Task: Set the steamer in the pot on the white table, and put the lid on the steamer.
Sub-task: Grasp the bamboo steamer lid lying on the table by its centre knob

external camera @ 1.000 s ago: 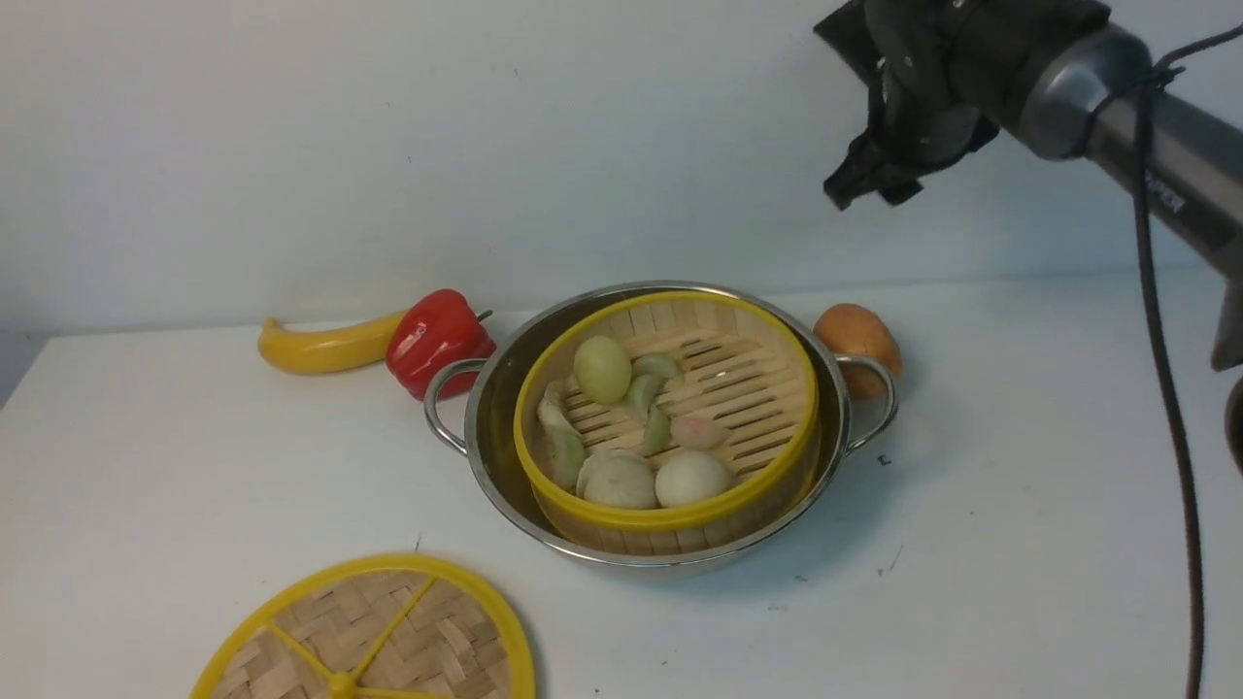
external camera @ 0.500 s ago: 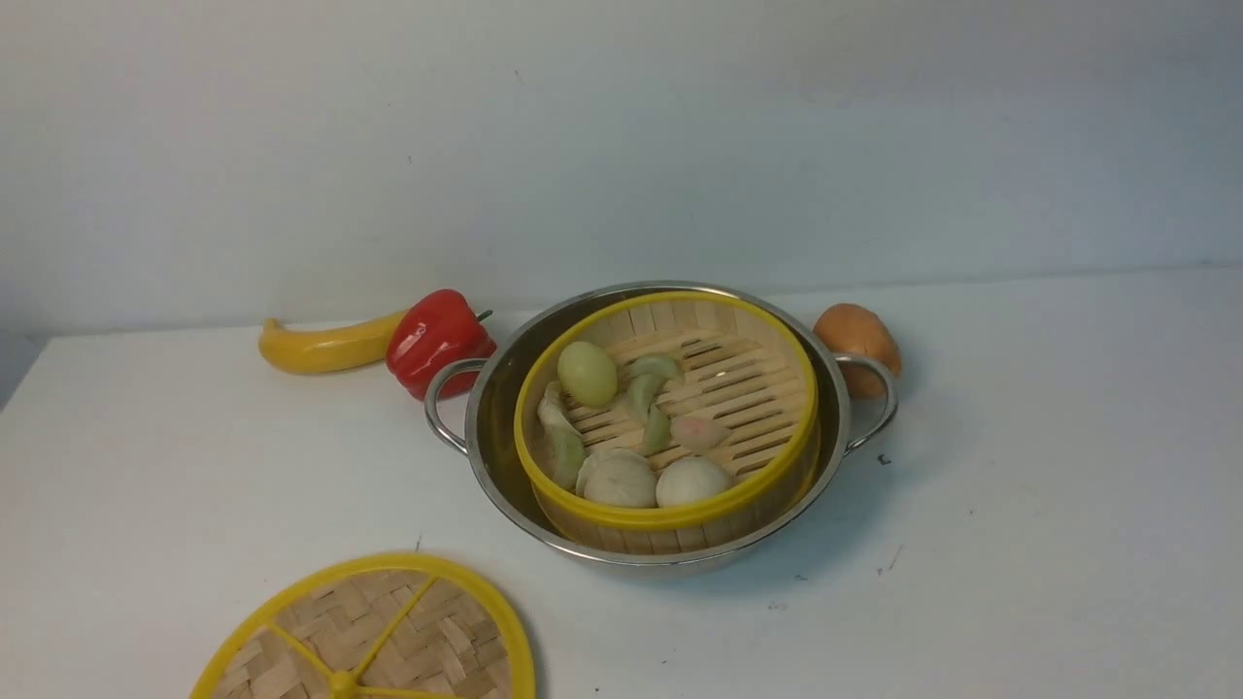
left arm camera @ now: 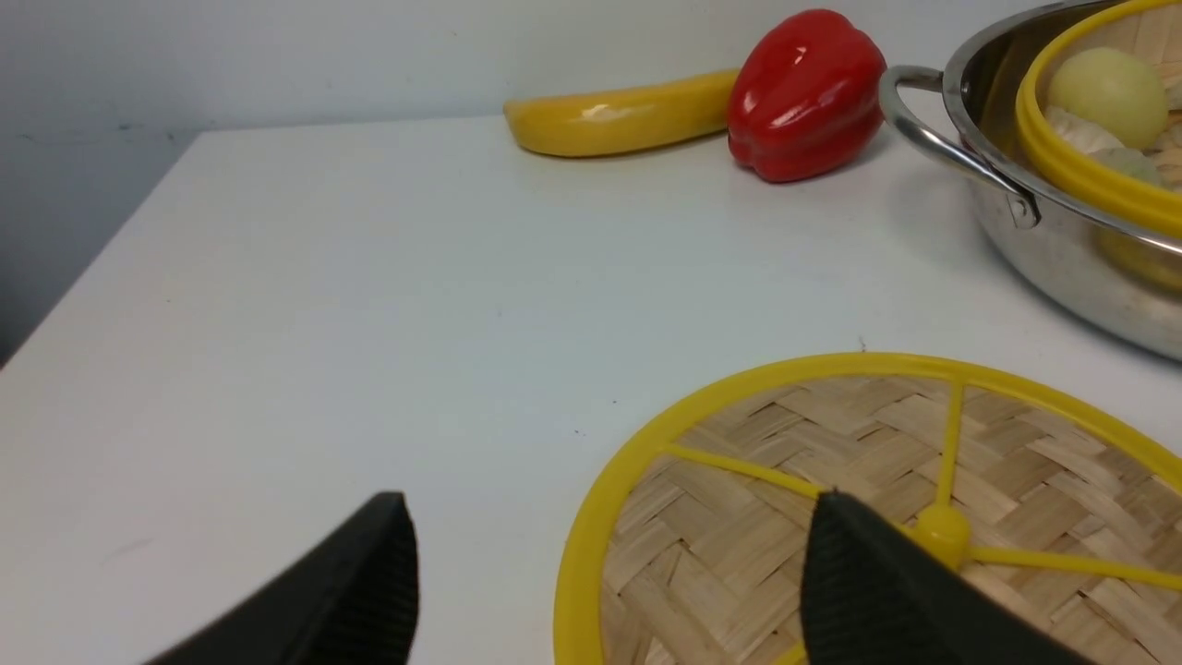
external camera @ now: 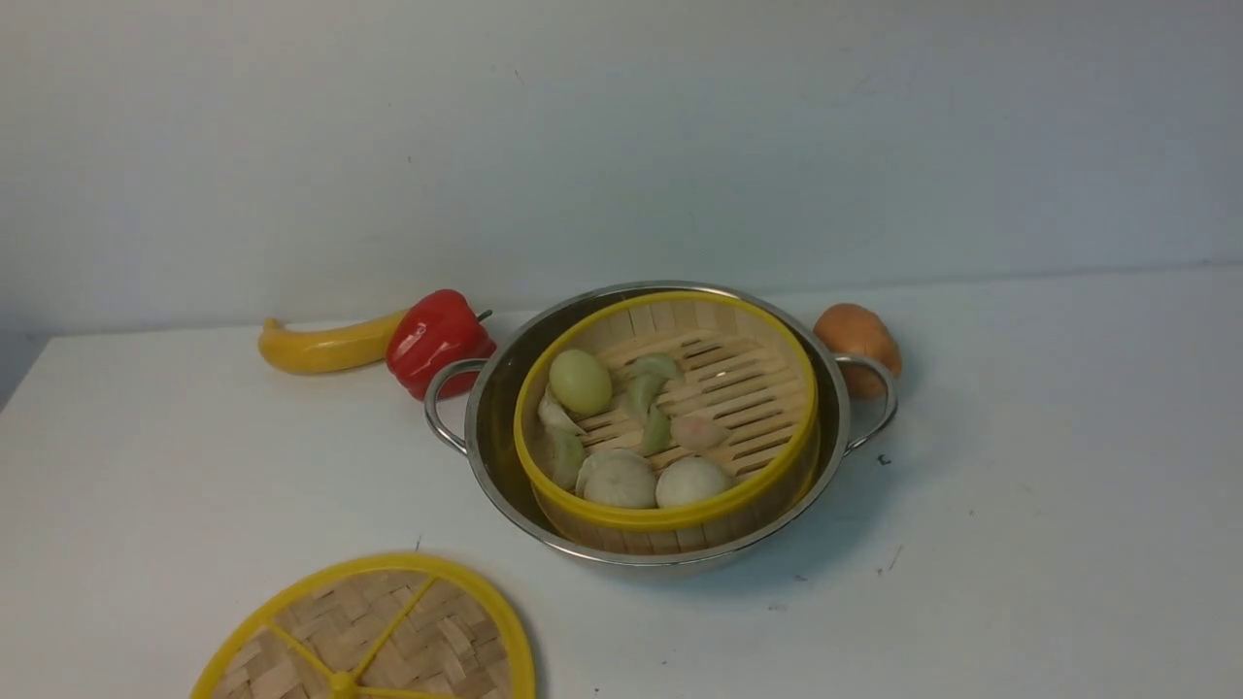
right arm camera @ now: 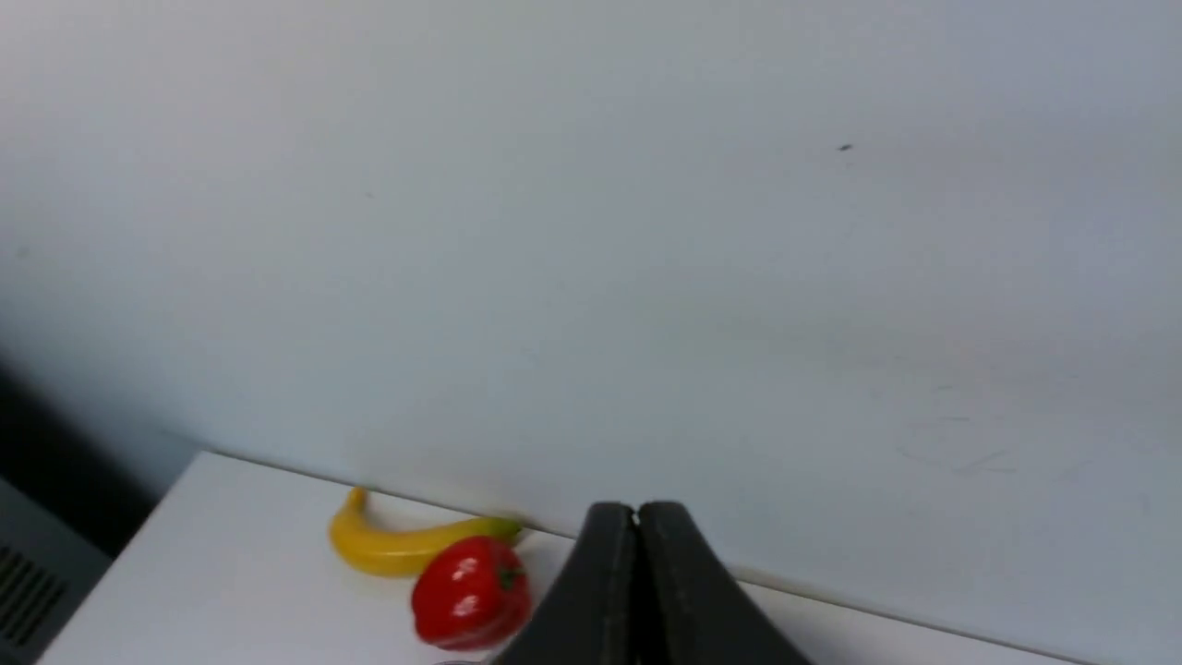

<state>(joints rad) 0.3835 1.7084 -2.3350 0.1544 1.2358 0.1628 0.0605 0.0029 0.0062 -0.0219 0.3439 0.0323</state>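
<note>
The steamer (external camera: pixel 744 381) sits inside the shiny pot (external camera: pixel 488 427) in the middle of the white table (external camera: pixel 1020 485), with buns and dumplings on its slats. Flat on the table at the near left lies the lid (external camera: pixel 388 631), partly cut off by the frame. Neither arm shows in the front view. In the left wrist view my left gripper (left arm camera: pixel 611 503) stands open low over the lid (left arm camera: pixel 831 443), one finger over the bare table and the other near the centre knob, gripping nothing. My right gripper (right arm camera: pixel 635 517) is shut and empty, raised and facing the back wall.
A yellow banana (external camera: pixel 320 348) and a red pepper (external camera: pixel 437 340) lie behind the pot on the left. A brown potato (external camera: pixel 855 335) rests by the right handle. The table's left edge (left arm camera: pixel 83 277) drops off well to the left of the lid.
The right arm has left the upper right of the front view and its gripper has shut. The pale green bun in the steamer has rolled slightly left.
</note>
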